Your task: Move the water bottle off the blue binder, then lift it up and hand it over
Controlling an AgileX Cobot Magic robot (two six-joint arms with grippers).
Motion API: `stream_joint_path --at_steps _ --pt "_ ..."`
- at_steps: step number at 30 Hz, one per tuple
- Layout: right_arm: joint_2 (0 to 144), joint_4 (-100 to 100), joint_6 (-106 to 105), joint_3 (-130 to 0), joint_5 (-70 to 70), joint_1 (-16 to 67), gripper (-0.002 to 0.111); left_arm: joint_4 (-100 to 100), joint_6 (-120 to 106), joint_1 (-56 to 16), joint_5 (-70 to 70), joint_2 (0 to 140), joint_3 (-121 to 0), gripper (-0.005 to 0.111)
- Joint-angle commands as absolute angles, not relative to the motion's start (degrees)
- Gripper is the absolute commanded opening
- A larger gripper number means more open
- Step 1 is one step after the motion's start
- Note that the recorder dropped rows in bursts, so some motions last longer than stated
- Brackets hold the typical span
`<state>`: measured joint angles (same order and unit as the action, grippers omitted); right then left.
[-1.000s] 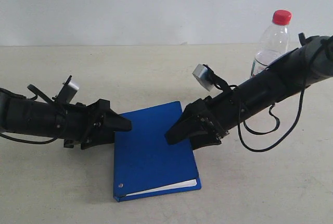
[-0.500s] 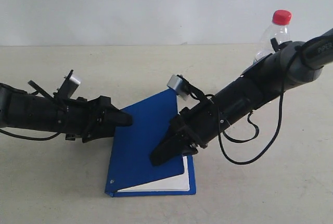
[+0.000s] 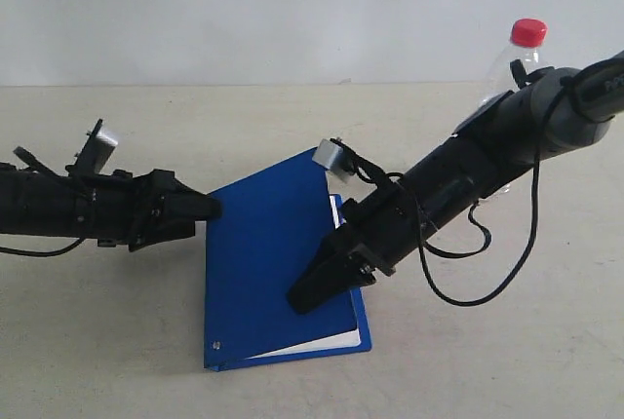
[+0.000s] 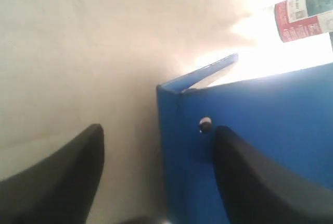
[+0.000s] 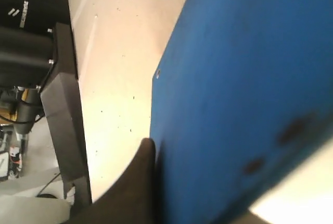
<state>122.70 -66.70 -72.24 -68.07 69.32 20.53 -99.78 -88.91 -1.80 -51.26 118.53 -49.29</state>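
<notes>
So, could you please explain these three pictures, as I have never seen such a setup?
This is a robot with two black arms, each ending in a two-fingered gripper. The wide picture comes from a camera off the arms; the other two come from cameras on the wrists. On the beige table lies a partly open bright blue binder with white pages. The left gripper is open at the binder's edge, one finger over the cover, one over the table. The right gripper lies over the cover; it is shut. The small clear plastic bottle with a red cap stands upright on the table behind the right arm, off the binder. The right gripper holds the binder's cover.
</notes>
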Motion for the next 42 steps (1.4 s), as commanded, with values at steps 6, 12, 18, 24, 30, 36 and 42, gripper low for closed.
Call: stream_joint_path --at_steps 6,12,18,24,30,36,42 --pt "120.5 -66.7 -76.6 -68.0 70.0 20.5 0.0 -99.9 -101.6 -2.0 -65.9 118.6 -49.4 0.057" --pt "120.5 -66.7 -75.7 -68.0 70.0 20.5 0.0 -99.9 -101.9 -2.0 -67.4 118.6 -49.4 0.057" --pt "120.5 -66.5 -72.9 -68.0 70.0 20.5 0.0 -99.9 -106.5 -5.3 -70.0 119.0 -49.4 0.034" --pt "120.5 -61.3 -71.5 -68.0 70.0 20.5 0.03 -99.9 -107.6 -5.9 -70.0 119.0 -49.4 0.004" --pt "120.5 -55.5 -67.1 -68.0 65.9 20.5 0.022 -91.2 -104.4 -6.3 -70.0 116.9 -49.4 0.004" --pt "120.5 -52.0 -67.3 -68.1 67.0 20.5 0.027 -93.1 -104.2 -7.9 -70.0 113.0 -49.3 0.004" --pt "115.9 -48.8 -63.1 -68.1 66.6 20.5 0.069 -94.4 -105.5 -7.8 -70.0 106.3 -49.3 0.004"
